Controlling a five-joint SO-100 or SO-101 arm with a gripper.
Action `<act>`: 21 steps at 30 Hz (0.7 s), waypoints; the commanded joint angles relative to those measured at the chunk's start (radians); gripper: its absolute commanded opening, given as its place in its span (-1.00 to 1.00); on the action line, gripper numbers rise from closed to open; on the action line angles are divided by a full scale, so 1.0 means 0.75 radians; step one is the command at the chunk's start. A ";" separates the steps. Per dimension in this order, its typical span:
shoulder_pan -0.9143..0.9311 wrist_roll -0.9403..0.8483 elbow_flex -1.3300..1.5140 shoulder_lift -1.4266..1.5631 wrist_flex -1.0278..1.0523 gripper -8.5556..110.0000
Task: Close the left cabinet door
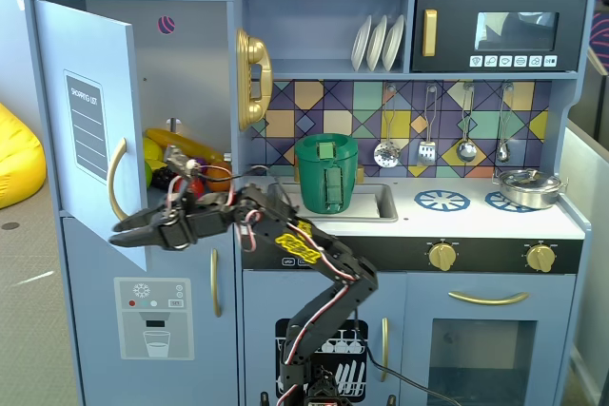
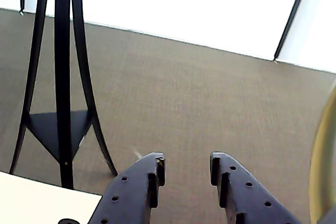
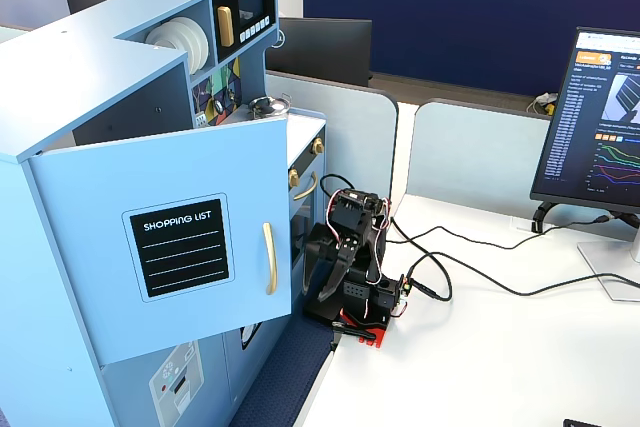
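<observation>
The left cabinet door (image 1: 100, 54) is light blue with a black "SHOPPING LIST" label and a curved gold handle (image 1: 115, 179). It stands swung open toward the room, also in the other fixed view (image 3: 200, 182). My gripper (image 1: 122, 233) reaches left from the arm and overlaps the door's lower free corner, just below the handle. I cannot tell whether it touches. In the wrist view the gripper (image 2: 185, 166) is open and empty over carpet, and a gold blur of the handle (image 2: 321, 156) lies at the right edge. In the side fixed view the gripper shows just right of the door's free edge.
Toy food (image 1: 181, 154) lies inside the open cabinet. Below is the dispenser door (image 1: 152, 316). A gold phone (image 1: 252, 78) and a green pot (image 1: 326, 173) sit to the right. A black tripod (image 2: 63, 77) stands on the carpet. The arm's base (image 3: 360, 297) rests on a white table (image 3: 480, 357).
</observation>
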 commanded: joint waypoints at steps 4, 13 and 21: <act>0.000 -0.025 -0.198 -0.129 -0.082 -0.86; 0.151 0.033 -0.196 -0.100 -0.098 -0.86; 0.311 0.065 -0.164 -0.051 -0.082 -0.86</act>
